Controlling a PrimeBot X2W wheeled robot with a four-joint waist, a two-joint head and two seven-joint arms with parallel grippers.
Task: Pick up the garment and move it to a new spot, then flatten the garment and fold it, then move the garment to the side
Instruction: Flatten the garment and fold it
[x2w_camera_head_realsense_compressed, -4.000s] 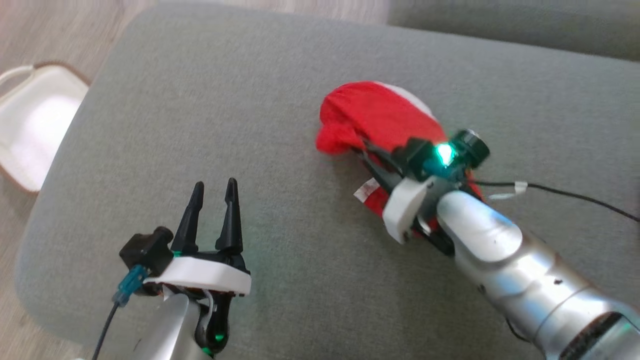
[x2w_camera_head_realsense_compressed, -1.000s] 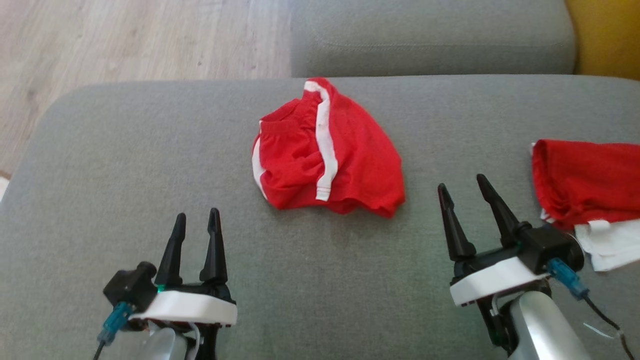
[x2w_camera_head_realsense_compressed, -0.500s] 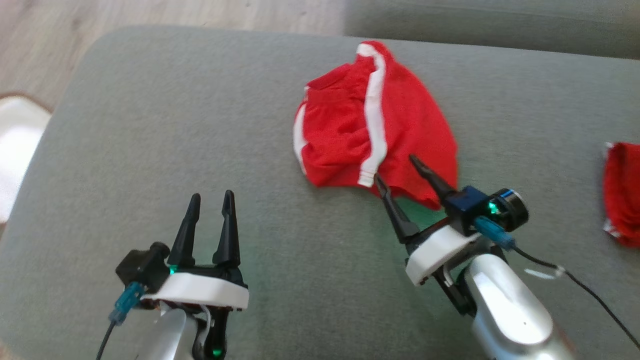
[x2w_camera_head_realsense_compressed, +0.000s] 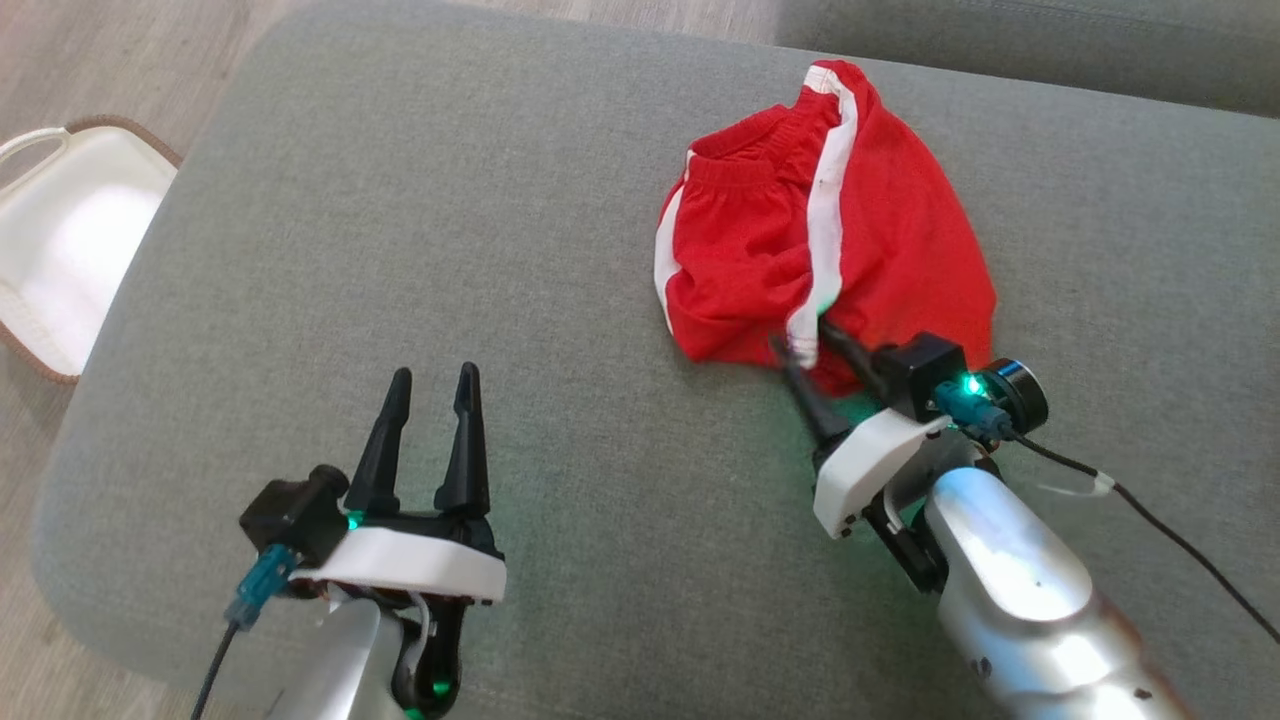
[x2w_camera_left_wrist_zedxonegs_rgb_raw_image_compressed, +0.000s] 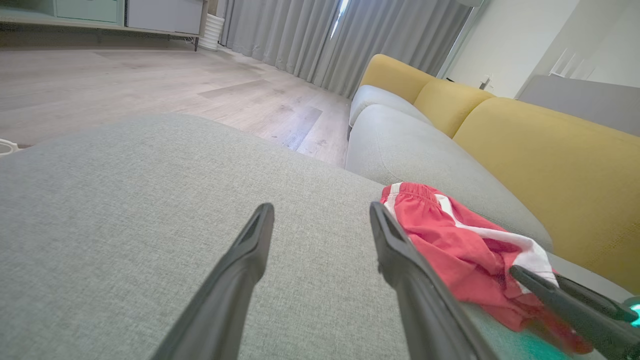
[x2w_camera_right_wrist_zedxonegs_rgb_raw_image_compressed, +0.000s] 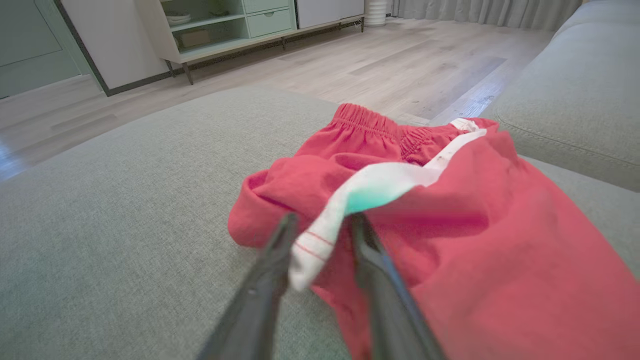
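The left pincer (x2w_camera_head_realsense_compressed: 433, 373) hovers spread and empty over the grey sofa cushion (x2w_camera_head_realsense_compressed: 450, 200), well apart from the red shorts (x2w_camera_head_realsense_compressed: 900, 240). These lie crumpled to its right, their white side stripe running away from the robot. The right pincer (x2w_camera_head_realsense_compressed: 800, 335), the nearer one, straddles the stripe's near hem; I cannot tell whether it pinches the hem.

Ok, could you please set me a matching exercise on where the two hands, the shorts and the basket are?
1 left hand
2 right hand
3 red shorts
4 white basket

A on the floor beside the grey cushion
B crumpled on that cushion
C open above bare cushion
D fingers astride the white stripe end

Pairs: 1-C, 2-D, 3-B, 4-A
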